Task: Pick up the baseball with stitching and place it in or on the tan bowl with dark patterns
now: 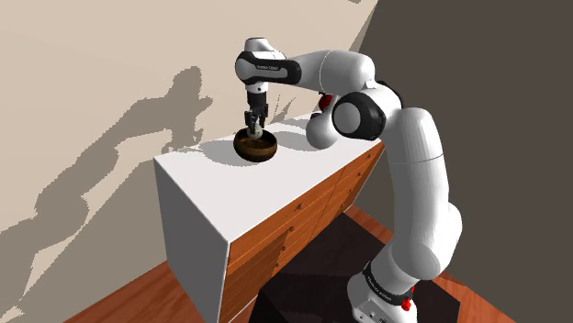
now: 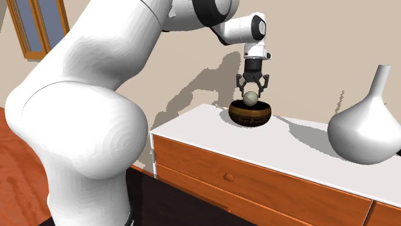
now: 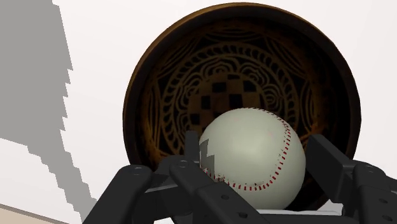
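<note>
A white baseball with red stitching sits clasped between the black fingers of my gripper, which is shut on it. Directly beneath it stands the brown bowl, its inside drawn with pale patterns and a checkered centre. In the second exterior view the baseball hangs just above the bowl's rim, inside the gripper. From the shoulder view the gripper points straight down over the bowl at the back of the dresser top.
The bowl rests on a white-topped dresser with wooden drawers, set against a beige wall. A large white vase stands on the same top toward the second exterior view's right. A red object peeks out behind my arm.
</note>
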You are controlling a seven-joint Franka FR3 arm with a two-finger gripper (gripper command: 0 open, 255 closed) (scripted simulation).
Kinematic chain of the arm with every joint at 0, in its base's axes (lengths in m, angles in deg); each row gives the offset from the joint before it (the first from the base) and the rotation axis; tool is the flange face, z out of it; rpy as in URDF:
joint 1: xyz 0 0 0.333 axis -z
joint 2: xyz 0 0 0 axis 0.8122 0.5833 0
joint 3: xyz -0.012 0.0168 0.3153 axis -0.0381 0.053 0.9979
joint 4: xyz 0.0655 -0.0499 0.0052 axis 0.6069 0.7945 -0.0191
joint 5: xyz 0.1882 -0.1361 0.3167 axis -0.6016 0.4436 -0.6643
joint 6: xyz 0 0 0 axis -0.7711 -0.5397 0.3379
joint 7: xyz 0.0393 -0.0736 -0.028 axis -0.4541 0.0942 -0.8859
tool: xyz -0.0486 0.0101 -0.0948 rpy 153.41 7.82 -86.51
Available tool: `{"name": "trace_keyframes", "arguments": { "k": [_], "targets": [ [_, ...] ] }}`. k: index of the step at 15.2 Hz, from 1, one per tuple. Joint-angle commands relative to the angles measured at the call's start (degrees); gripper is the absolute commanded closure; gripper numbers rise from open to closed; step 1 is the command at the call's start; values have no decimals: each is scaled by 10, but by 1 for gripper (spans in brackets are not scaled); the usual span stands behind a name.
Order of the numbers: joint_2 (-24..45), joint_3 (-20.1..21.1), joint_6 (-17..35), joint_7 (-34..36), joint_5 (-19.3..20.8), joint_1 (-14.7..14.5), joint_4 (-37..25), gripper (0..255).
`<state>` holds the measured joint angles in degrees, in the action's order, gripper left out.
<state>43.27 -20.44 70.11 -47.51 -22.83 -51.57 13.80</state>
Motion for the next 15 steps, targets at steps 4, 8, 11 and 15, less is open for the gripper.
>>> {"name": "trace_keyframes", "arguments": {
  "k": [4,8,11,15],
  "targets": [
    [0,0,0,0,0,0,0,0],
    [5,0,-22,0,0,0,-27,0],
    [32,0,-94,-2,-2,0,-125,0],
    [32,0,-94,-2,-2,0,-125,0]
  ]
}}
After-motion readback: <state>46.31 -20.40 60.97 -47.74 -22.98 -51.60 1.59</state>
